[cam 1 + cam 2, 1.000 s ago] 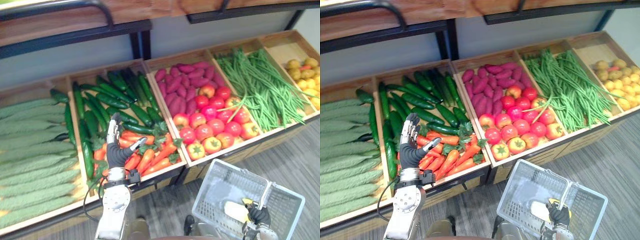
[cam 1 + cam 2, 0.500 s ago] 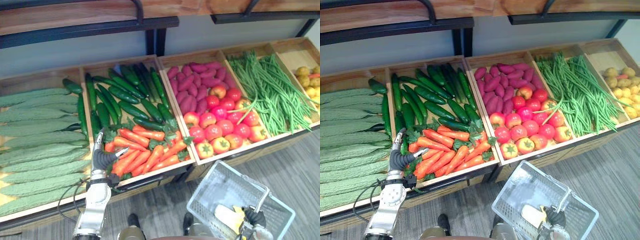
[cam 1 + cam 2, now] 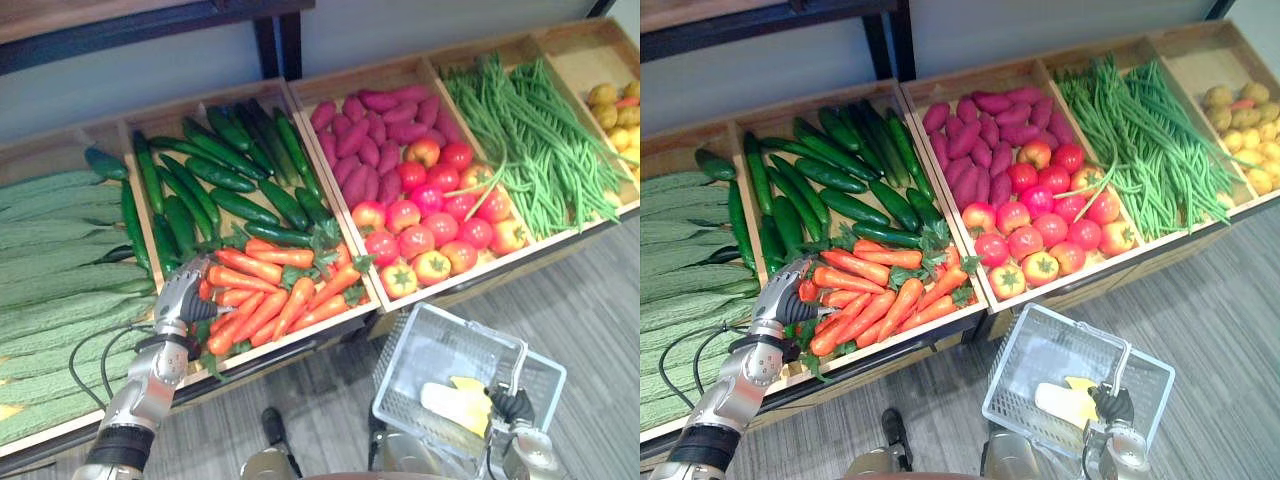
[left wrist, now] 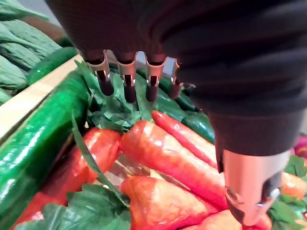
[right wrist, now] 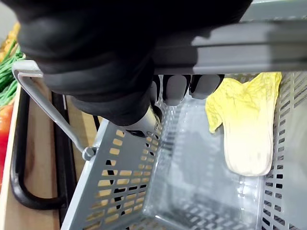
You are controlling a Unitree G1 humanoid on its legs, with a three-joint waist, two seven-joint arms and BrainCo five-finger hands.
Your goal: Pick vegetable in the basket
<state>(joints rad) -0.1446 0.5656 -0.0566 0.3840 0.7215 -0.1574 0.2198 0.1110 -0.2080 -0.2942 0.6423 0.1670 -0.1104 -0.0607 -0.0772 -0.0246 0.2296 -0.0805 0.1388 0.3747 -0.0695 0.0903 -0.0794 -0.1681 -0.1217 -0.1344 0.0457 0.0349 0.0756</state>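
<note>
The left hand (image 3: 185,295), fingers (image 4: 128,88) loose and holding nothing, hovers at the left end of the carrots (image 3: 265,292), which lie lengthwise away from it, while the right hand (image 3: 510,404), clenched on the basket (image 3: 400,370) handle, sits well apart from the carrots.

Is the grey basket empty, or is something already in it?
Not empty. One pale yellow leafy vegetable lies on the floor of the basket, which the right hand holds by its handle.

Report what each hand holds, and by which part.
Right hand grips the basket by its handle; left hand holds nothing, fingers open over the carrots.
</note>
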